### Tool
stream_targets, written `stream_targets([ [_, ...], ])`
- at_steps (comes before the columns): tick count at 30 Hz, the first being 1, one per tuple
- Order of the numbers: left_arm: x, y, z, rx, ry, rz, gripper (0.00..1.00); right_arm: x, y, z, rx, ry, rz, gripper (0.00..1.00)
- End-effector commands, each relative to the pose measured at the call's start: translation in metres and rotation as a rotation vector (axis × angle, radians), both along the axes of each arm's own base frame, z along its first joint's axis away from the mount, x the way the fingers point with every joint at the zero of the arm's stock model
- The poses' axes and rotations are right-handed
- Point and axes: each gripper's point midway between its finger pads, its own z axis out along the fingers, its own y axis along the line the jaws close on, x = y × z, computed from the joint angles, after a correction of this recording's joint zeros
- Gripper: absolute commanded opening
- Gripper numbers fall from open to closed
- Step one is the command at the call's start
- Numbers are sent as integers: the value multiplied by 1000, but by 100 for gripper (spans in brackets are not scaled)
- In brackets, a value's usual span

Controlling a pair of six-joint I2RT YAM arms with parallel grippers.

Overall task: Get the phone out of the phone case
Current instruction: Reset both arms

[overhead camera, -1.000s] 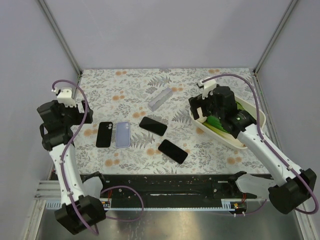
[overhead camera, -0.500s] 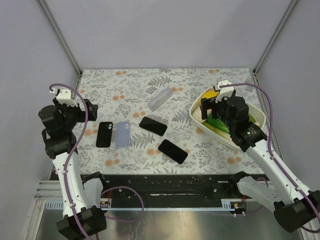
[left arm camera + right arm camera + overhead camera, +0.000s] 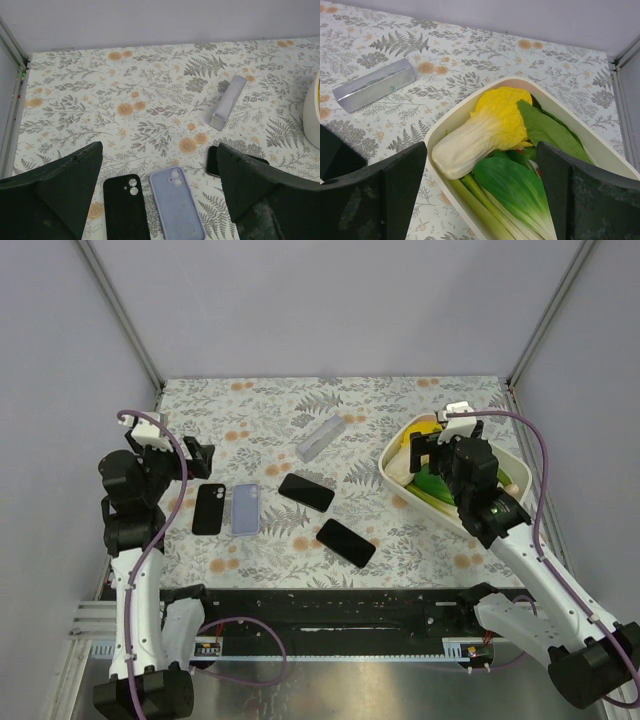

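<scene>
Top external view: left gripper wide open, empty, near lilac phone case; right gripper likewise, over vegetable bowl.

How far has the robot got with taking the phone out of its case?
Done: nothing certain. The far phone and near phone lie bare, but the black case and lavender case lie back-up, so any phone inside is hidden. In hand: nothing; left gripper and right gripper are open, empty. To do: probably grip a case and free its phone.
</scene>
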Motion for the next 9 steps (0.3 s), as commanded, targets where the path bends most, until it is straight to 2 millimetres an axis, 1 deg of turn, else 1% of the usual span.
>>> stream_targets([
  [1, 8, 2, 6, 1, -64, 30, 99, 1, -19, 18, -18, -85, -85, 99],
  [3, 9, 1, 4, -5, -60, 27, 99, 0, -20, 14, -18, -88, -80, 100],
  [9, 7, 0, -1, -6, -51, 22, 99, 2, -17, 14, -15, -90, -71, 100],
])
